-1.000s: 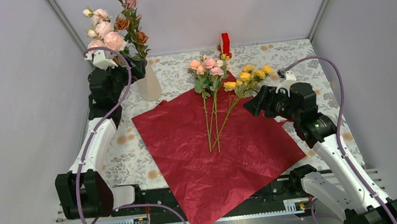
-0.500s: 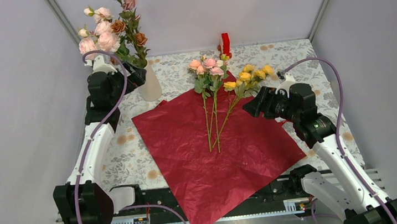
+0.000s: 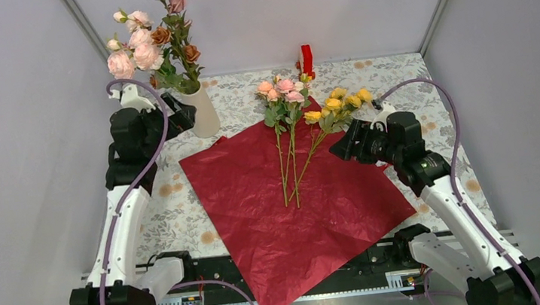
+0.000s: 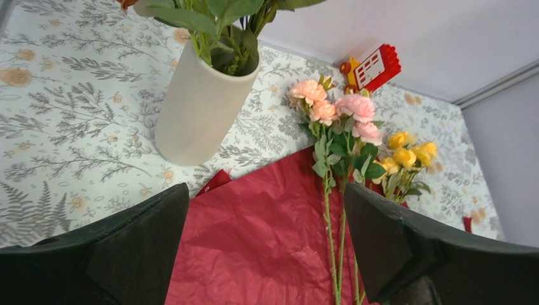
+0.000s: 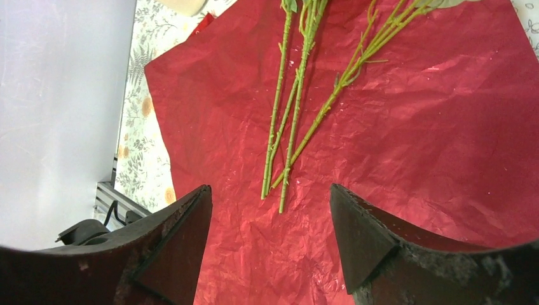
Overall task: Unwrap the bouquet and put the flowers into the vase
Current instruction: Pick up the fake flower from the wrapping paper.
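**Both claws empty, stems left on paper**

My right claw (image 5: 270,187) parted, gripping nothing; under it crinkled dark red paper (image 5: 407,159) with thin green stems (image 5: 270,171) lying flat. My left claw (image 4: 266,190) fully spread, empty, backed off since a second ago; ahead sits the smooth cream tapered vase (image 4: 197,108), flowers (image 3: 142,48) in it. Beyond, leaf-print tablecloth (image 4: 63,95), grey walls (image 3: 274,8).

- Bare wrapping paper (image 3: 289,222) lies between the right pincer (image 3: 344,147) and the loose stems (image 3: 289,172).
- The filled vase (image 3: 204,115) stands just beside the left pincer (image 3: 178,111), crowding it.
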